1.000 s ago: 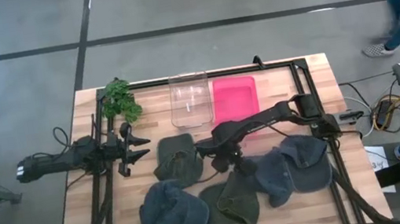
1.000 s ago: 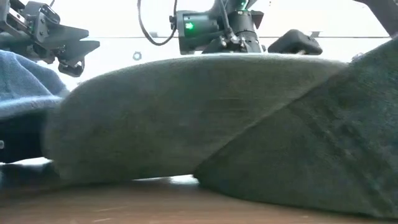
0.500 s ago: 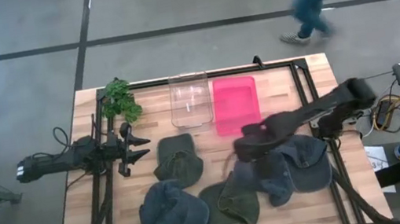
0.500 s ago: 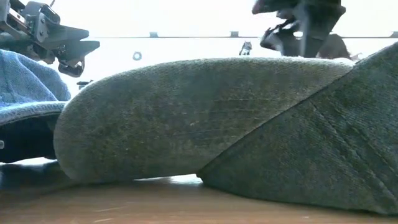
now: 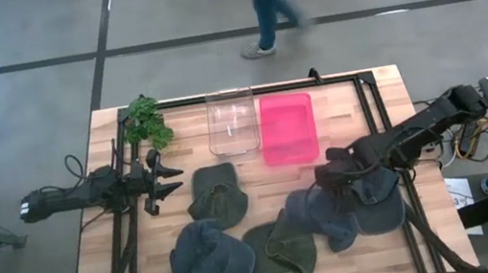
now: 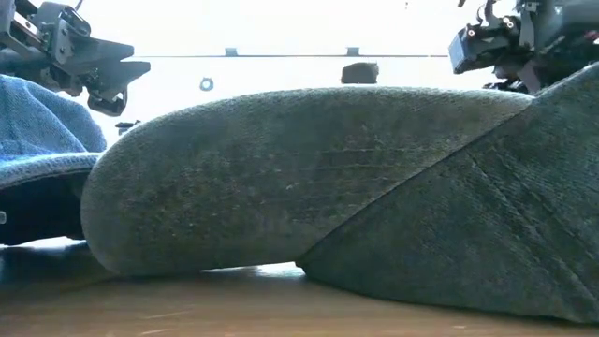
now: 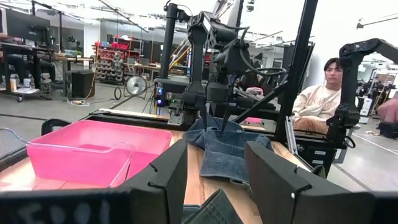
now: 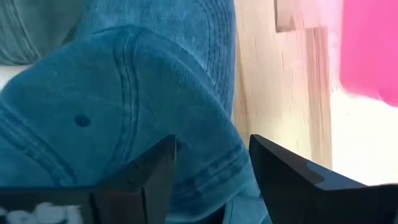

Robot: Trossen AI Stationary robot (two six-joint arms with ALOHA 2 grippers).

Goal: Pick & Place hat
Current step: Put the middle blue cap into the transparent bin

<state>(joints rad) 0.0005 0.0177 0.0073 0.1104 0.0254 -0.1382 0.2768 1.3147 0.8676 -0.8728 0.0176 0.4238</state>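
Right gripper (image 5: 328,180) open and empty, poised directly above the blue hat (image 5: 325,213), jaws apart over its crown. Hat lying on the table (image 5: 382,87) near the pink bin (image 5: 286,126). Left gripper (image 5: 169,179) open, parked at the left side.

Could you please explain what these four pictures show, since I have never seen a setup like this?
It is a wooden table with two robot arms. One picture looks down from above, one looks level across the table, and one comes from each arm's wrist. The left gripper waits open at the left side. The right gripper hovers open over a blue hat and holds nothing. Other blue and green hats lie nearby, with a pink bin, a clear bin and a small plant along the far edge.
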